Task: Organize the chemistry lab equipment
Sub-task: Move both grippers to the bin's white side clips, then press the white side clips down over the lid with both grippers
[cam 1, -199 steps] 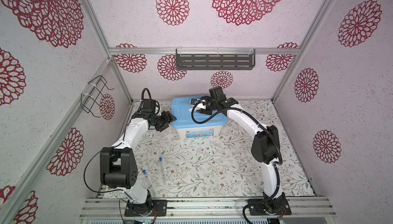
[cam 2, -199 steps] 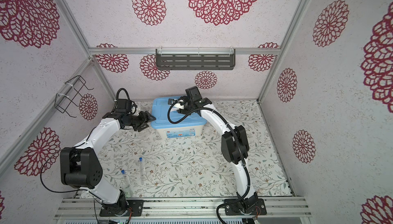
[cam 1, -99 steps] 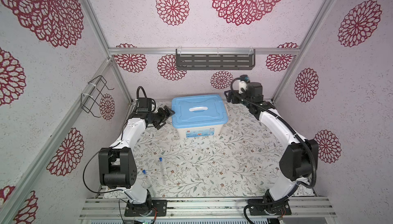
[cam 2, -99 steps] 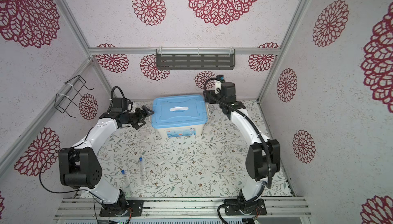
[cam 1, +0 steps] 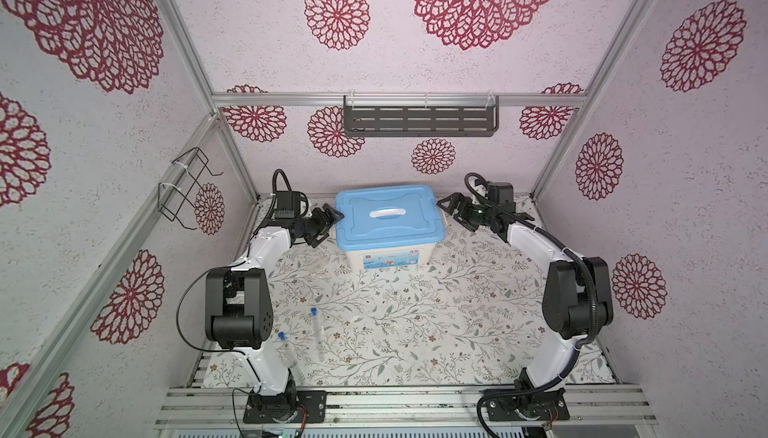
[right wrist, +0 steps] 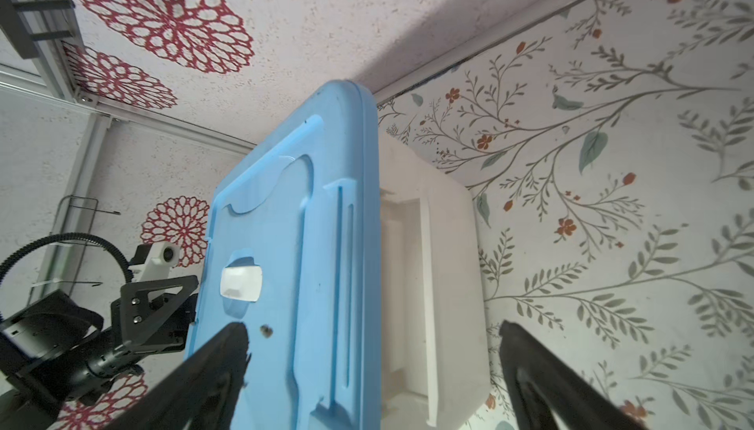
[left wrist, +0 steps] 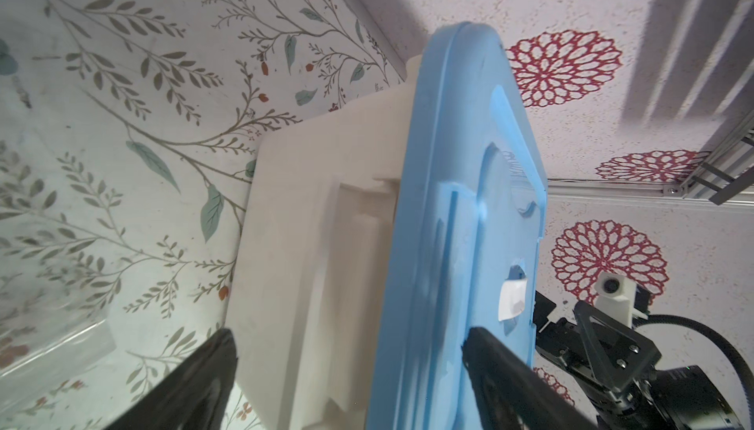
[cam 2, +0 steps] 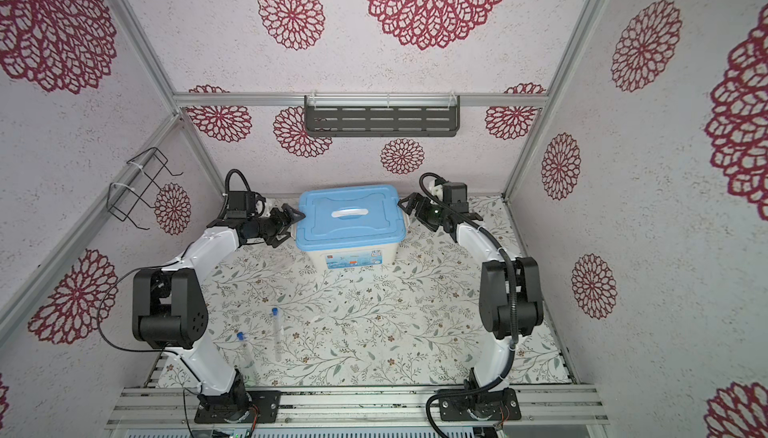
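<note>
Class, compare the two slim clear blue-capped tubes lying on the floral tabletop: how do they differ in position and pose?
The slim clear blue-capped tube nearer mid-table lies further back than the slim clear blue-capped tube beside the left arm. The mid-table tube lies almost straight; the arm-side tube slants more. Both lie flat, caps pointing back.

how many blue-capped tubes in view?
2. One slim clear blue-capped tube lies beside the left arm's base, the other just right of it. The blue-lidded box may hide more.
</note>
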